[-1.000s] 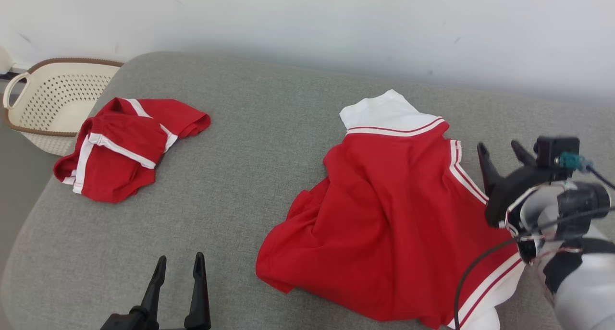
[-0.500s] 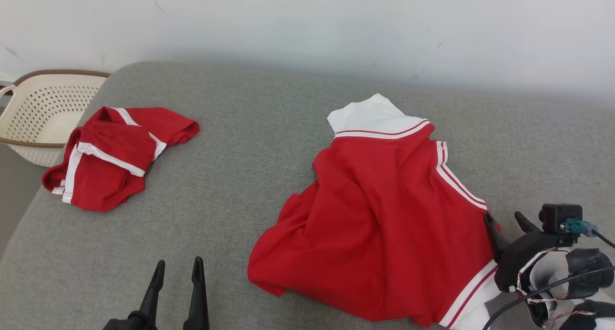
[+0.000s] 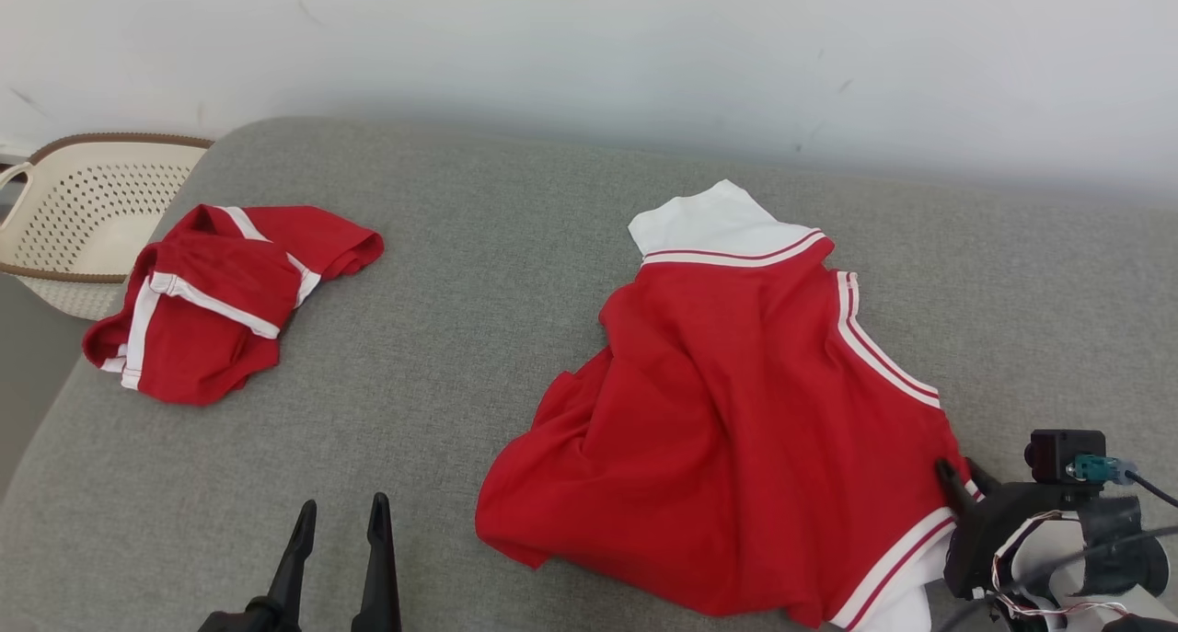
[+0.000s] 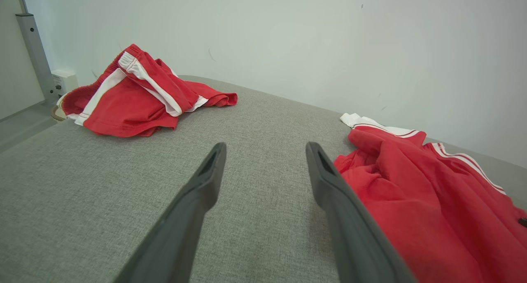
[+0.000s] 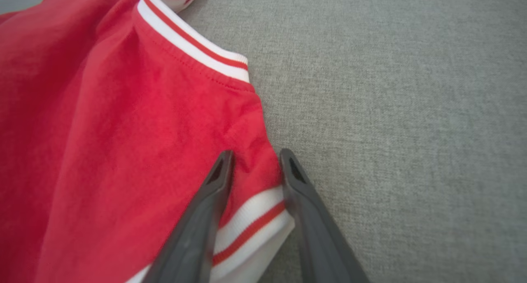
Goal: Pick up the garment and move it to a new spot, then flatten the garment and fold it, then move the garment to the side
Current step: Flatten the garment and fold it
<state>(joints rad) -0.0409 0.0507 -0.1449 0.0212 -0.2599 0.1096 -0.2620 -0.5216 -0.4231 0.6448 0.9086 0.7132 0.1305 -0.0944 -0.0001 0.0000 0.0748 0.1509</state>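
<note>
Right gripper straddles the garment edge at 4 o'clock, can't tell if it's actually pinching. Left gripper is wide open, 7 o'clock.

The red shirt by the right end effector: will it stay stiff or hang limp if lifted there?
Probably limp: the red shirt lies in soft folds. Likely light: thin cloth. Held at one corner by the right end effector, the rest would probably trail.

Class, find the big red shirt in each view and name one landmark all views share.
Head view: shirt centre-right.
Left wrist view: lower right.
Right wrist view: left half, its striped edge inside the right claw.
Shared landmark: grey cushion underneath.
</note>
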